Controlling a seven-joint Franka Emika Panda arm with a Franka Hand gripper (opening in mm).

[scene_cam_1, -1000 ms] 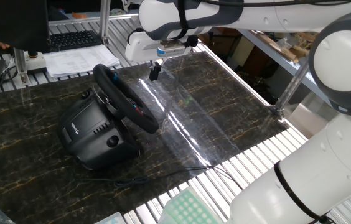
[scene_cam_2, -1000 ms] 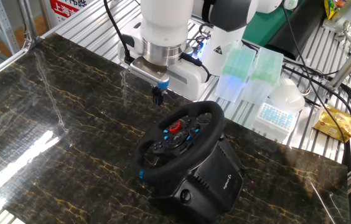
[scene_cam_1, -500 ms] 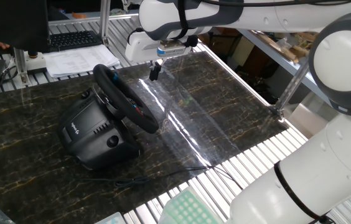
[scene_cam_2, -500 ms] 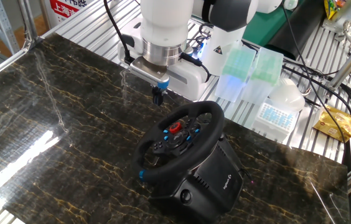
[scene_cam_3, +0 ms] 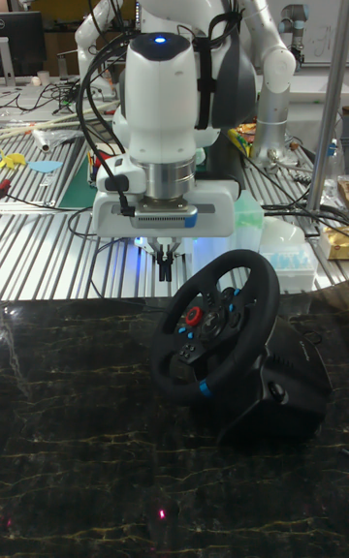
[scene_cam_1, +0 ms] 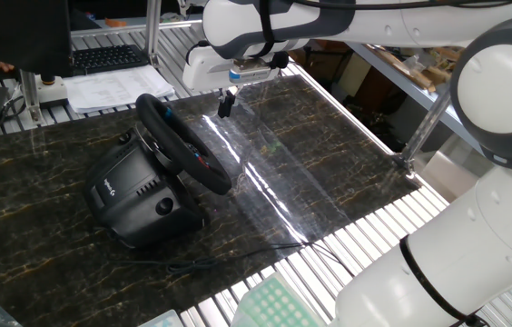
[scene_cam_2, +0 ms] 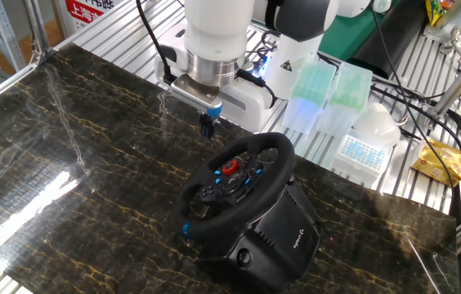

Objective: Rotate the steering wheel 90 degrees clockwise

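The steering wheel (scene_cam_1: 182,143) (scene_cam_2: 234,181) (scene_cam_3: 215,325) is a black round racing wheel with blue accents and a red centre button, tilted on a bulky black housing (scene_cam_1: 133,195) (scene_cam_2: 275,237) with a white logo. It stands on the dark marble table (scene_cam_1: 283,173). My gripper (scene_cam_1: 226,104) (scene_cam_2: 207,126) (scene_cam_3: 166,269) hangs above the table beside the wheel's upper rim, apart from it. Its black fingers are shut together with nothing between them.
A black keyboard (scene_cam_1: 106,58) and papers (scene_cam_1: 115,89) lie at the table's far side. Pipette tip boxes (scene_cam_2: 328,94) and a white container (scene_cam_2: 373,131) sit behind the wheel on the slatted frame. A thin cable (scene_cam_1: 238,254) runs across the marble.
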